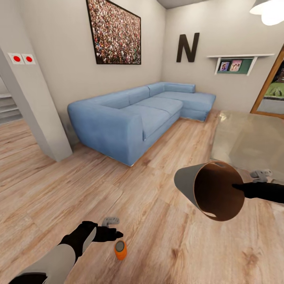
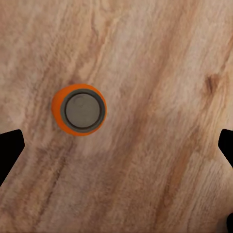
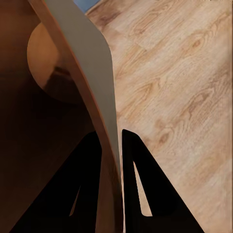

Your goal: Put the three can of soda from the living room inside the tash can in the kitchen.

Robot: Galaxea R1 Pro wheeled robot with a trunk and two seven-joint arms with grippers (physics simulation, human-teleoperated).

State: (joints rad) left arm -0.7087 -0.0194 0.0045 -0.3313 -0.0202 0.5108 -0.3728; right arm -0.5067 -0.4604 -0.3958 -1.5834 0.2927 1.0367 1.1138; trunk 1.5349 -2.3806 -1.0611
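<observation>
Right claw (image 3: 110, 160) pinching trash can (image 1: 211, 189) rim, bin tilted sideways, held aloft. Left claw (image 2: 116, 145) spread wide above orange soda can (image 2: 79, 108) on wood floor (image 1: 150, 236).

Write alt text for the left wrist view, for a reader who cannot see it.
An orange soda can stands upright on a wood floor, seen from straight above, silver top showing. The left gripper's dark fingers sit wide apart at the picture's edges, not touching it.
</observation>
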